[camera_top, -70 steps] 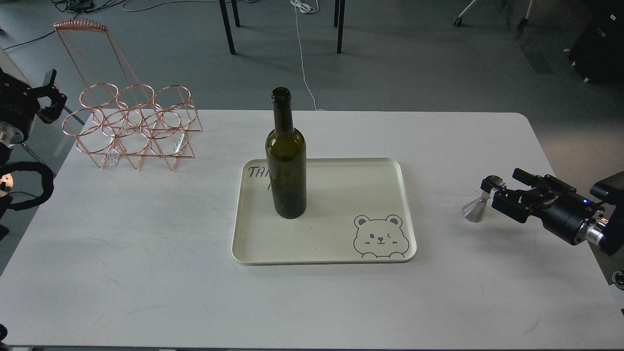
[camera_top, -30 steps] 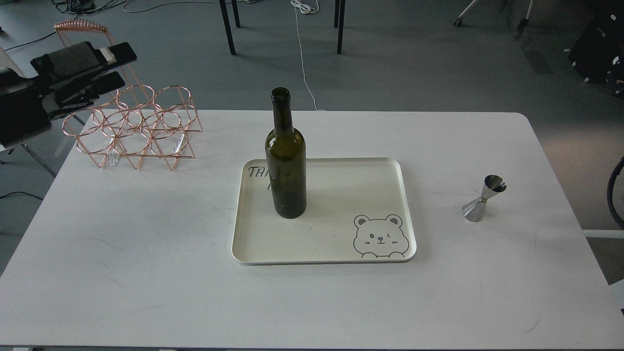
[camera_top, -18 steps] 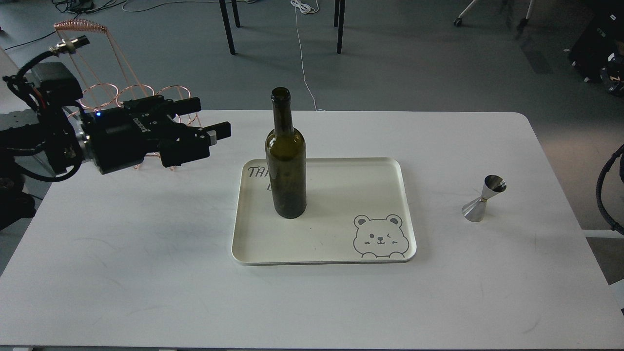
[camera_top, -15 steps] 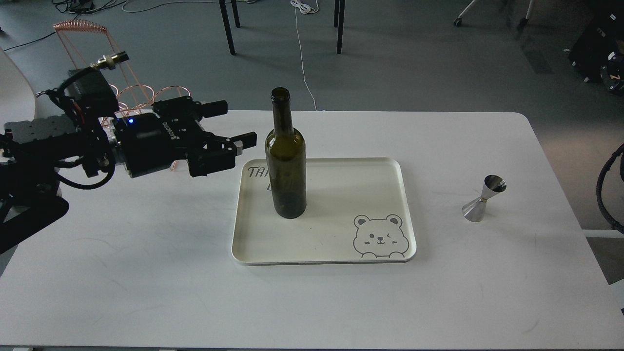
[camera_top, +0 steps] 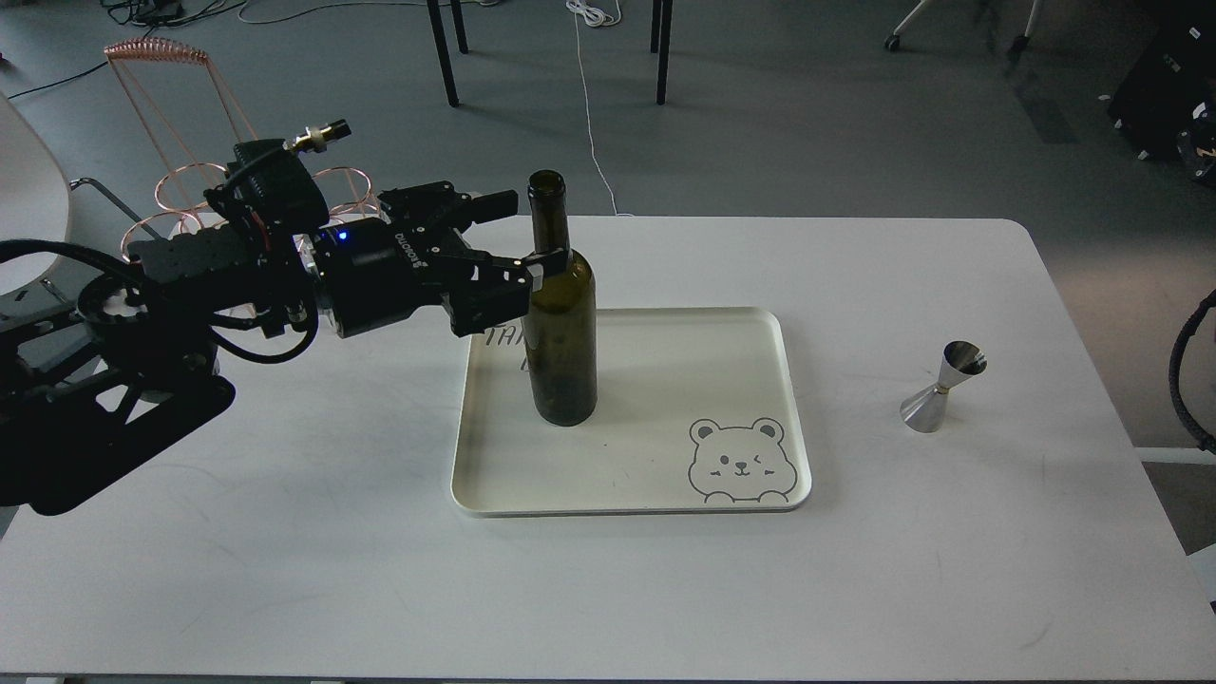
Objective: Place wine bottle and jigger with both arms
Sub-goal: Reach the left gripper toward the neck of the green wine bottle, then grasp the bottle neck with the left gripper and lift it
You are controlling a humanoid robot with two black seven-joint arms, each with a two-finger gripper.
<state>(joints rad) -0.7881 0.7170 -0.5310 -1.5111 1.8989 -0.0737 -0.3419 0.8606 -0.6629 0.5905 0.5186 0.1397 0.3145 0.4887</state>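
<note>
Left claw spread apart around bottle neck, not clamped. Glass looks heavy, slick, breakable; grip low on neck. Jigger untouched.

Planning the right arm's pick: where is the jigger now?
In the head view the jigger stands upright on the table, at its right side, right of the tray, apart from it.

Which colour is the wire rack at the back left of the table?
The wire rack is copper-pink, seen in the head view.
</note>
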